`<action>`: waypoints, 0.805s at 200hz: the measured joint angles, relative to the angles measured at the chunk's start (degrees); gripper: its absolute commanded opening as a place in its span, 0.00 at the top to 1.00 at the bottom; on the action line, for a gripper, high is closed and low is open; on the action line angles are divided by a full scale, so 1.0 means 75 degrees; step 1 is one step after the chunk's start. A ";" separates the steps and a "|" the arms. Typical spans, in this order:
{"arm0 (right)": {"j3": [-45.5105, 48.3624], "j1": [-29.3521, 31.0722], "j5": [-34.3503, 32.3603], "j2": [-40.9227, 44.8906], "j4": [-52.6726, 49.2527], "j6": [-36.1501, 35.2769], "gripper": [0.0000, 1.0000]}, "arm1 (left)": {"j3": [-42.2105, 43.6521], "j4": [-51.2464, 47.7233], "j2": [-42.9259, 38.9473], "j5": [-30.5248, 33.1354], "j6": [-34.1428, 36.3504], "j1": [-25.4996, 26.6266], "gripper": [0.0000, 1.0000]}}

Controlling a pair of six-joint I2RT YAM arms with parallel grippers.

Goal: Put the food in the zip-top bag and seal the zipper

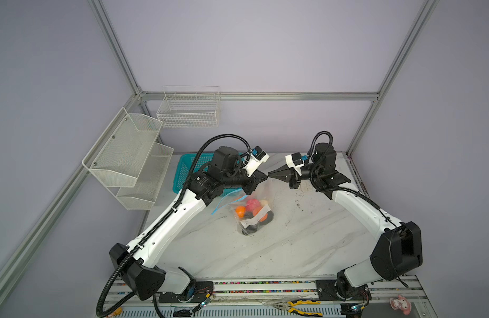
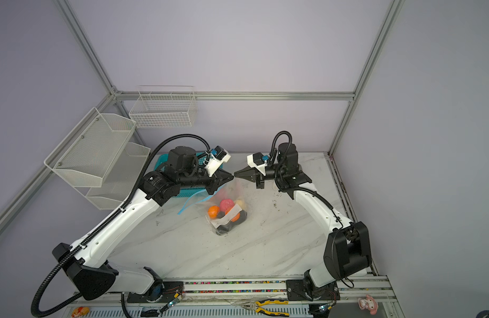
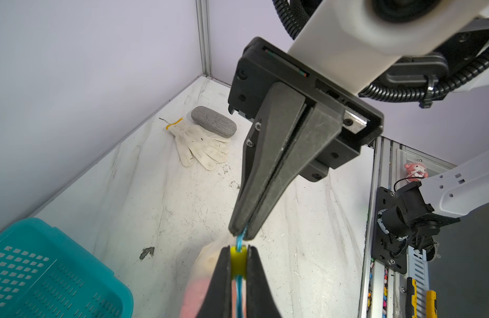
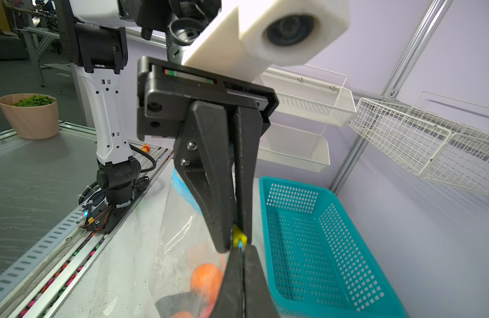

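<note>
The clear zip-top bag (image 1: 253, 217) hangs below the two grippers, which meet tip to tip above the table's middle. The food (image 1: 251, 205) lies in its bottom: orange, pink, cream and dark pieces. My left gripper (image 3: 238, 254) is shut on the yellow slider tab (image 3: 238, 263) of the zipper (image 3: 240, 242). Just past the tab, my right gripper (image 4: 242, 257) is shut on the blue strip's end. In both top views the left gripper (image 1: 265, 176) and right gripper (image 1: 269, 174) nearly touch. A loose stretch of the zipper (image 1: 220, 205) sags away to the left.
A teal mesh basket (image 1: 182, 170) stands behind the left arm, close to the bag. A white glove (image 3: 202, 146) and a grey case (image 3: 213, 125) lie by the back wall. White wire racks (image 1: 127, 157) hang on the left wall. Pliers (image 1: 299, 305) lie on the front rail.
</note>
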State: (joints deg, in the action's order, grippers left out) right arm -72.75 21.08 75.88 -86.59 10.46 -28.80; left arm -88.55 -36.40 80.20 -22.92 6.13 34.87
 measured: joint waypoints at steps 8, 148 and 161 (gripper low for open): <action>0.0000 -0.0015 0.0000 0.0000 -0.0009 0.0006 1.00 | 0.0055 0.0012 -0.0041 0.0029 -0.0006 0.0000 1.00; 0.0000 -0.0219 -0.0058 0.0000 -0.0085 0.0096 1.00 | 0.0670 -0.0085 -0.0629 0.0481 -0.0017 0.0000 1.00; 0.0000 -0.0236 -0.0070 0.0000 -0.0085 0.0117 1.00 | 0.0694 -0.0122 -0.0664 0.0519 -0.0017 0.0000 1.00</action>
State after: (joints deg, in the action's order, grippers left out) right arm -72.75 19.31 75.35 -86.59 9.82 -27.92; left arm -83.35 -37.32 75.22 -19.03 6.00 34.87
